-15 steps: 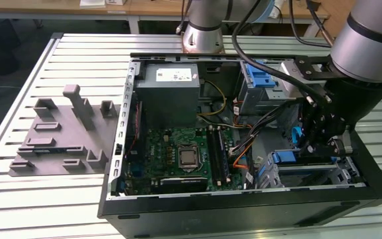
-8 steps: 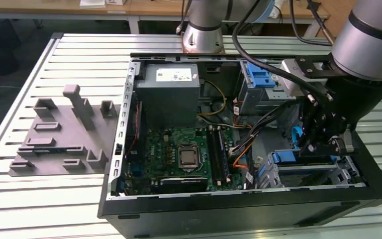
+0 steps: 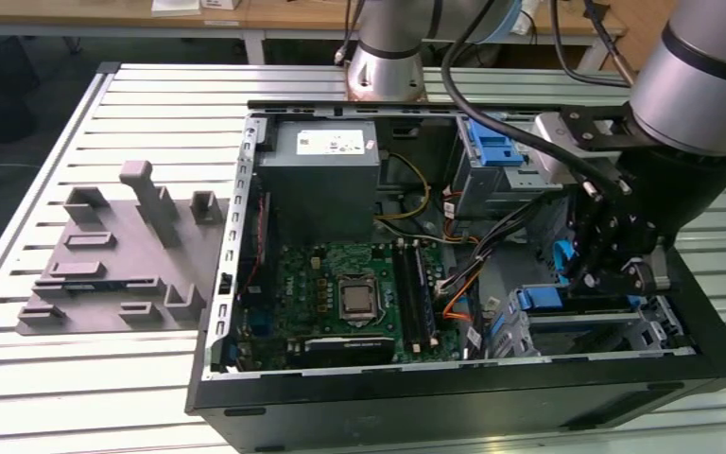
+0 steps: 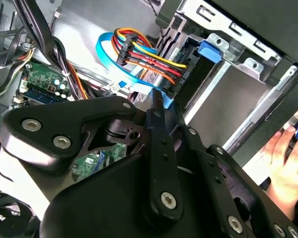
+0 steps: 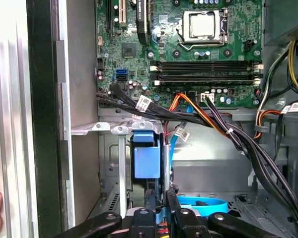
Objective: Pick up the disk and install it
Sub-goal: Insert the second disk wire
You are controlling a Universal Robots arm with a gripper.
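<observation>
The disk (image 5: pixel 144 161) stands edge-on in the drive bay of the open computer case (image 3: pixel 231 284), with its blue bracket facing out. In the exterior view its blue end (image 3: pixel 540 299) shows low in the bay on that view's right. My gripper (image 5: pixel 160 194) is down inside the case right at the disk's near end. Its two black fingers (image 5: pixel 150 198) are drawn close together with nothing clearly between them. I cannot tell whether they touch the bracket. In the second wrist view the gripper (image 4: pixel 158 99) points at the bay beside a blue flat cable (image 4: pixel 114 54).
Bundled black and coloured cables (image 5: pixel 213 124) cross just above the bay. The motherboard (image 3: pixel 351 293) and grey power-supply box (image 3: pixel 325 189) fill the rest of the case. A grey fixture (image 3: pixel 117 255) lies on the slatted table. A person's hand (image 4: pixel 288 158) rests outside the case wall.
</observation>
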